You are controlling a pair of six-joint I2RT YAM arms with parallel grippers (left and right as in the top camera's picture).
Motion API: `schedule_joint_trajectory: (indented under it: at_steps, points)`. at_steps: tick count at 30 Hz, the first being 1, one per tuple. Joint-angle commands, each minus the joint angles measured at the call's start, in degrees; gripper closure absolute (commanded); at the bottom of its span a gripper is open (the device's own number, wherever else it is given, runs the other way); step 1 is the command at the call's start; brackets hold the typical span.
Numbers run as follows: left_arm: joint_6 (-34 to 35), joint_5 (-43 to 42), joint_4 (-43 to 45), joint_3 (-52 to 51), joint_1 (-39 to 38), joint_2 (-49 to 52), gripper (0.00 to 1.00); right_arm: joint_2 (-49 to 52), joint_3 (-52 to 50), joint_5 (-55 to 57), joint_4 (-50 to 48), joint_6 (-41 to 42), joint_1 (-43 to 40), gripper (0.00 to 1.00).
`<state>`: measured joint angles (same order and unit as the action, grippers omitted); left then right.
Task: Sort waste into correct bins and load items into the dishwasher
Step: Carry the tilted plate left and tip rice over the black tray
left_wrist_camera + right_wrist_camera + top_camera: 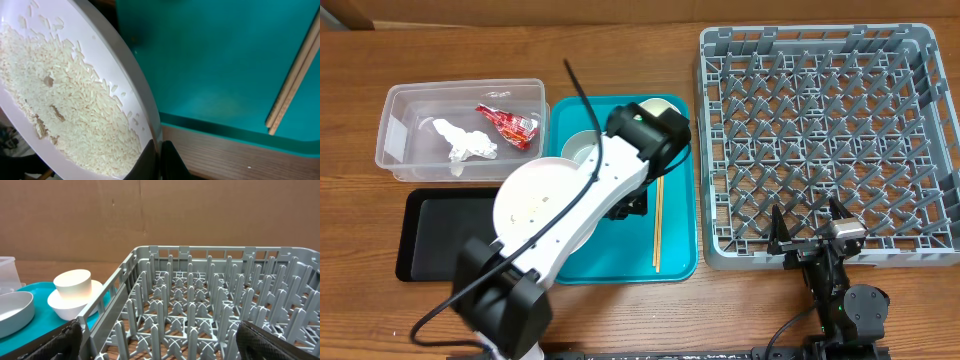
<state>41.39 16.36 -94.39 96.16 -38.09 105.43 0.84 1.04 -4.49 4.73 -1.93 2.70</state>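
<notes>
My left gripper (161, 160) is shut on the rim of the large pale plate (535, 200), which holds loose rice grains (65, 100) and is tilted above the left edge of the teal tray (620, 255). The chopsticks (658, 225) lie on the teal tray, and they show in the left wrist view (295, 75). The bowl (582, 148) and the cup on its saucer (660, 108) stand at the tray's back; the cup (73, 282) and bowl (15, 311) show in the right wrist view. My right gripper (811, 232) is open and empty at the front edge of the grey dish rack (825, 140).
The clear tub (405, 120) at the back left holds the white tissue (465, 145) and the red wrapper (508, 122). The black tray (435, 235) lies in front of it, partly under the plate and my left arm. The table is wood.
</notes>
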Motion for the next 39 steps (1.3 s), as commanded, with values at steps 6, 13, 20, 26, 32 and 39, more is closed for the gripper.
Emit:
schedule_joint_trajectory:
  at_steps: [6,13,20,26,32,39]
  points:
    - [-2.93,1.99,-2.45,1.49,6.8,-9.7,0.96,-0.61,-0.59,-0.11,-0.31,0.22,-0.15,0.01]
    - [-6.32,0.13,-2.4,1.03,10.64,-10.54,0.96,-0.61,-0.59,-0.11,-0.31,0.22,-0.15,0.0]
    - [-8.33,-0.52,-0.42,-2.21,14.73,-10.51,0.96,-0.61,-0.59,-0.11,-0.31,0.22,-0.15,0.0]
    - [-12.98,-6.27,5.16,-6.62,19.23,-10.71,0.96,-0.63,-0.59,-0.11,-0.31,0.22,-0.15,0.0]
    - [-15.69,-8.76,8.74,-9.64,23.39,-10.73,0.96,-0.61,-0.59,-0.11,-0.31,0.22,-0.15,0.01]
    - [-21.16,-16.06,10.69,-9.86,27.15,-10.75,0.96,-0.61,-0.59,-0.11,-0.31,0.22,-0.15,0.01]
